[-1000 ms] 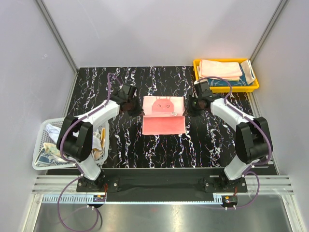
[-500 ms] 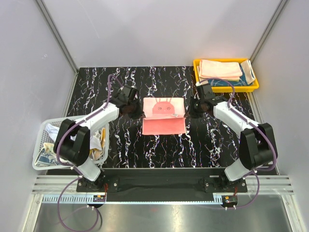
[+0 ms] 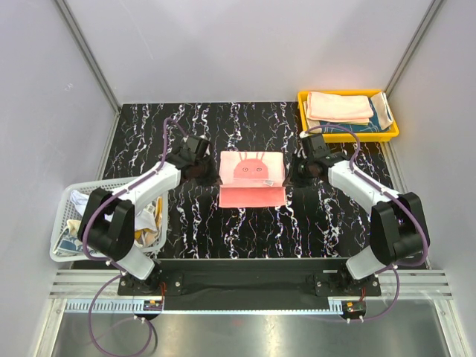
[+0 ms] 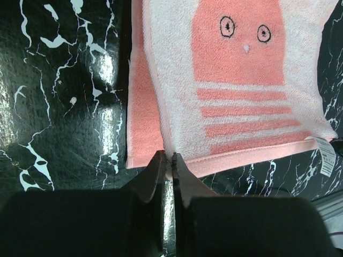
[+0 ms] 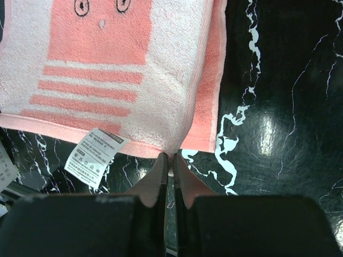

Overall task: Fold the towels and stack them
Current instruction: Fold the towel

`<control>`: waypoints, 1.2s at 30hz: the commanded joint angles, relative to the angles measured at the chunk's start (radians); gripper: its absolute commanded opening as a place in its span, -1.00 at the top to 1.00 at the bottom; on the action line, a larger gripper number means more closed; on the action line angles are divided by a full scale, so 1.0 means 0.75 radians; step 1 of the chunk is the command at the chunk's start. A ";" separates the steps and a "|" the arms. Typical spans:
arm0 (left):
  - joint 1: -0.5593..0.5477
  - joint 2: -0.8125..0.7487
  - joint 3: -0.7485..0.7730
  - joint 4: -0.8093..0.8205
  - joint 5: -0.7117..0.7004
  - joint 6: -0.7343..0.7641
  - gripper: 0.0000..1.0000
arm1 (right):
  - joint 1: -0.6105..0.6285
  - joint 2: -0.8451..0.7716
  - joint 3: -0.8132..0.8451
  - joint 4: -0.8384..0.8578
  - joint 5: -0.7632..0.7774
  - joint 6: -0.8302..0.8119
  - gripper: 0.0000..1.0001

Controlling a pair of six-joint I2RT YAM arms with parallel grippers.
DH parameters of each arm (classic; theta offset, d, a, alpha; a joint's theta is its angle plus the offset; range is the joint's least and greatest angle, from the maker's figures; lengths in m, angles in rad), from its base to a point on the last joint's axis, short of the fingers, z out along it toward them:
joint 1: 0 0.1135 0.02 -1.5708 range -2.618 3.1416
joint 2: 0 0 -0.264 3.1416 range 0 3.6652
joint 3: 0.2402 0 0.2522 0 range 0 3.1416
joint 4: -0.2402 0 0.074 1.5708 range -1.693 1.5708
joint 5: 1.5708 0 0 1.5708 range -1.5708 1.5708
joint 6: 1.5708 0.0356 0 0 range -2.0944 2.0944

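A pink towel (image 3: pixel 253 178) with an owl-like face lies mid-table, its far half lifted and folding over toward the near edge. My left gripper (image 3: pixel 214 174) is shut on the towel's left corner (image 4: pixel 167 152). My right gripper (image 3: pixel 290 175) is shut on the right corner (image 5: pixel 172 151), beside a white care label (image 5: pixel 95 153). Between the two grips the raised flap (image 4: pixel 241 80) hangs with its paler underside showing, and the pink lower layer (image 5: pixel 209 91) rests on the table beneath. More folded towels (image 3: pixel 338 106) are stacked in the yellow tray.
A yellow tray (image 3: pixel 394 132) stands at the back right. At the left edge a white mesh basket (image 3: pixel 68 253) holds several crumpled cloths (image 3: pixel 152 219). The table top (image 3: pixel 149 141) is black marble-patterned, with grey walls around it.
Both grippers have carried the towel's lifted edge toward the near side, so the flap now covers more of the lower layer. Their grips are unchanged.
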 commanded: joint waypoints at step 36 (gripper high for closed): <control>-0.019 -0.115 -0.092 0.006 0.010 0.045 1.00 | 0.039 -0.102 -0.069 0.015 0.014 0.018 1.00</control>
